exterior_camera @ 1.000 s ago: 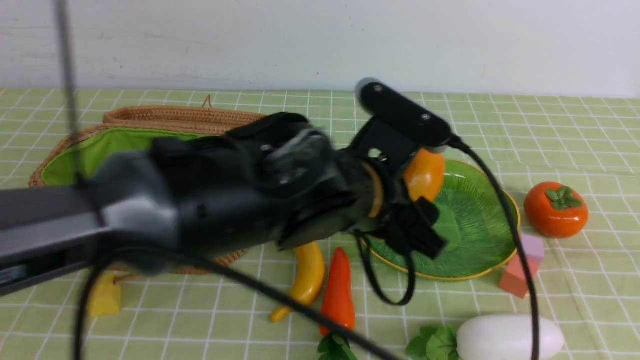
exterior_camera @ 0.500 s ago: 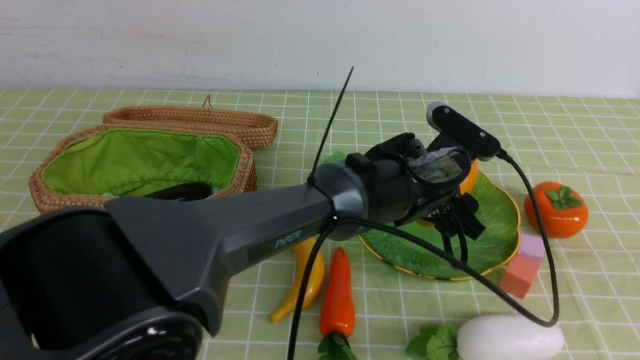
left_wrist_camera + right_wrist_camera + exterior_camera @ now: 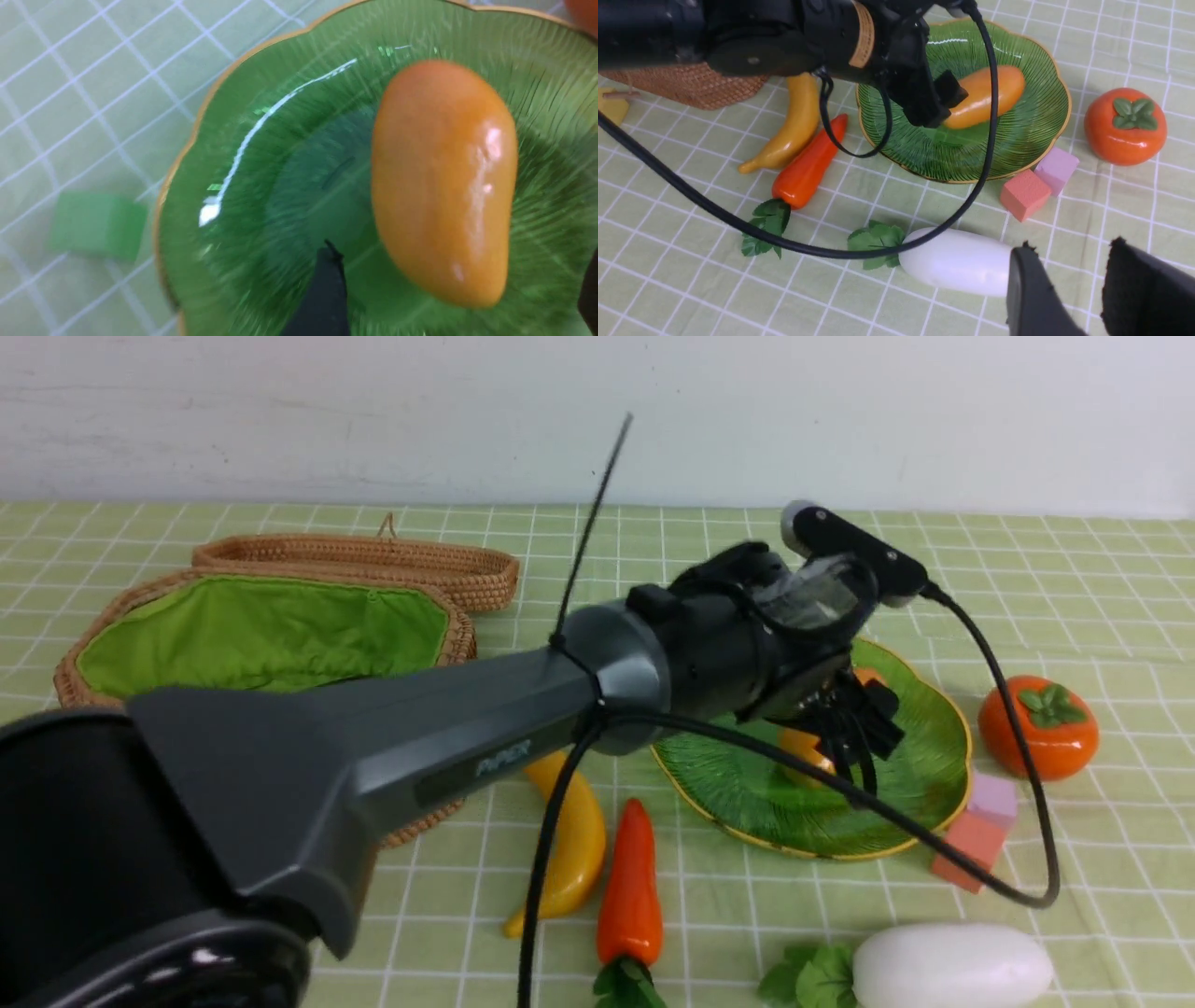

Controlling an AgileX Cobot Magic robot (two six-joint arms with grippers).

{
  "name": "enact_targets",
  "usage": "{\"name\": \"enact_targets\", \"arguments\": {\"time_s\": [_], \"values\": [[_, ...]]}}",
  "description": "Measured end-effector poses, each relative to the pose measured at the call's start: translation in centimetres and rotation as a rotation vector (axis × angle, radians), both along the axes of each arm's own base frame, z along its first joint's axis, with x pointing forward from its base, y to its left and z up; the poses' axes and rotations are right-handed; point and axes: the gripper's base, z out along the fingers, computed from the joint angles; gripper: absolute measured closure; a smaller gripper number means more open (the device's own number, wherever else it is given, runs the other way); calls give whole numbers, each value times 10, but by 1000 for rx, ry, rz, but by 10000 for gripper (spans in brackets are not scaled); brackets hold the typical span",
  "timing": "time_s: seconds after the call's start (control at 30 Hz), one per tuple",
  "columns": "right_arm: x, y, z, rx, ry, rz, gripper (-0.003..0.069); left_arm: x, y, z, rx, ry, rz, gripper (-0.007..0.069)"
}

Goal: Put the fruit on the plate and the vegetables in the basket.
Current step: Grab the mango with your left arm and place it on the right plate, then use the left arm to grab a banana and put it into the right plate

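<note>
Left gripper (image 3: 941,105) fingers spread, pinching nothing; mango (image 3: 444,182) lies on the plate (image 3: 224,140) between them, long axis lengthwise down the gap. Right gripper (image 3: 1092,289) fingers part-open, empty; radish (image 3: 957,261) just ahead, crosswise.

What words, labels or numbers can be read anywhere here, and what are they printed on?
"PiPER": faint pale lettering on the side of the grey left arm, seen in the front view; it is a little blurred, so this reading is likely but not certain.
Tan band round that arm's wrist: any print on it is too blurred to read.
No other writing shows in any view.
</note>
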Motion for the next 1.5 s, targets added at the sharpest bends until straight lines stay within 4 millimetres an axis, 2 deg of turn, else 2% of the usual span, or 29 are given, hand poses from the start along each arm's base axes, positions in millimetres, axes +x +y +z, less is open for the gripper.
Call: {"name": "enact_targets", "arguments": {"time_s": [0.03, 0.13, 0.17, 0.2, 0.3, 0.37, 0.4, 0.43, 0.47, 0.5, 0.57, 0.67, 0.87, 1.03, 1.13, 1.17, 1.2, 1.27, 1.5], "values": [[0, 0, 0, 0, 0, 0, 420, -8, 11, 19, 13, 46, 44, -9], [0, 0, 0, -1, 3, 1, 420, -28, 35, 59, 31, 112, 109, 53], [0, 0, 0, -1, 6, 2, 420, -28, 36, 59, 39, 119, 112, 53], [-1, 0, -1, -2, 9, 2, 420, -37, 47, 77, 44, 134, 135, 98], [-1, 0, -1, -3, 13, 3, 420, -55, 68, 110, 43, 150, 169, 208], [-1, 0, -1, -4, 14, 4, 420, -64, 78, 125, 33, 158, 180, 297], [-1, 0, -1, -4, 14, 4, 420, -69, 84, 134, 24, 158, 185, 370], [-1, 0, -1, -4, 14, 4, 420, -69, 84, 133, 26, 160, 186, 370], [-1, 0, -1, -4, 14, 4, 420, -74, 90, 140, 27, 164, 193, 460], [-1, 0, -1, -4, 14, 4, 420, -75, 91, 142, 28, 167, 196, 489], [-1, 0, -1, -4, 14, 4, 420, -78, 95, 144, 39, 182, 205, 594], [-1, 0, -1, -4, 14, 4, 420, -81, 98, 144, 60, 207, 216, 638], [-1, 0, -1, -4, 14, 4, 420, -84, 99, 143, 59, 234, 214, 638], [-1, 0, -1, -5, 16, 4, 420, -96, 107, 134, 69, 298, 204, 638], [-2, 0, -2, -9, 30, 7, 420, -113, 119, 109, 117, 386, 199, 638], [-2, 0, -2, -9, 30, 7, 420, -113, 120, 107, 122, 393, 200, 638], [-2, 0, -3, -11, 35, 8, 420, -117, 122, 91, 134, 433, 197, 638], [-2, 0, -3, -11, 36, 8, 420, -116, 122, 74, 116, 475, 196, 638], [-2, 0, -3, -12, 38, 8, 420, -71, 126, 20, 103, 583, 210, 638]]}}
